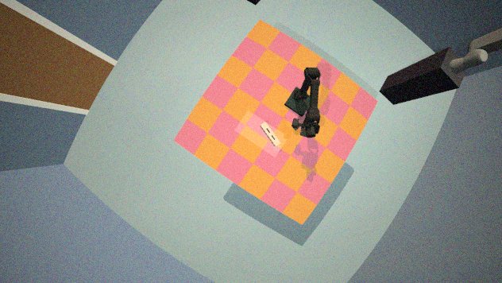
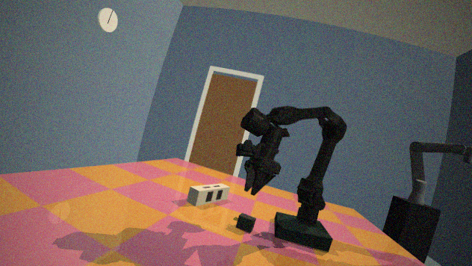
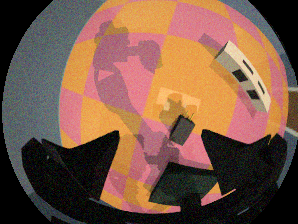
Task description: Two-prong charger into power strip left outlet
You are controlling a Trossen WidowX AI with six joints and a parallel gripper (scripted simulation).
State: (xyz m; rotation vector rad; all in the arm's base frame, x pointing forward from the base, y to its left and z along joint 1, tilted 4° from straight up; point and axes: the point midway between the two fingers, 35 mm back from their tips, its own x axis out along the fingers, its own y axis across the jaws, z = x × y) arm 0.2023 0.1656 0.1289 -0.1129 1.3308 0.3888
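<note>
The dark charger (image 2: 246,223) (image 3: 182,131) lies on the checkered surface near the arm's base. Its thin prongs point left in the exterior view and up in the wrist view. In the top view it is hard to tell from the dark arm parts. The cream power strip (image 1: 264,128) (image 2: 198,198) (image 3: 234,56) lies apart from it, with dark openings on its top and side. My gripper (image 2: 250,192) (image 3: 161,135) is open and empty, with its fingers pointing down above the surface. In the wrist view the charger shows between the fingertips, nearer the right one, but below them.
The arm's dark base (image 2: 302,232) (image 3: 185,184) stands close to the charger. The checkered mat (image 1: 195,137) (image 2: 22,190) carries the strip and arm shadows. Beyond it stands a dark block (image 1: 421,77) (image 2: 412,226) with another arm (image 2: 417,161) on it.
</note>
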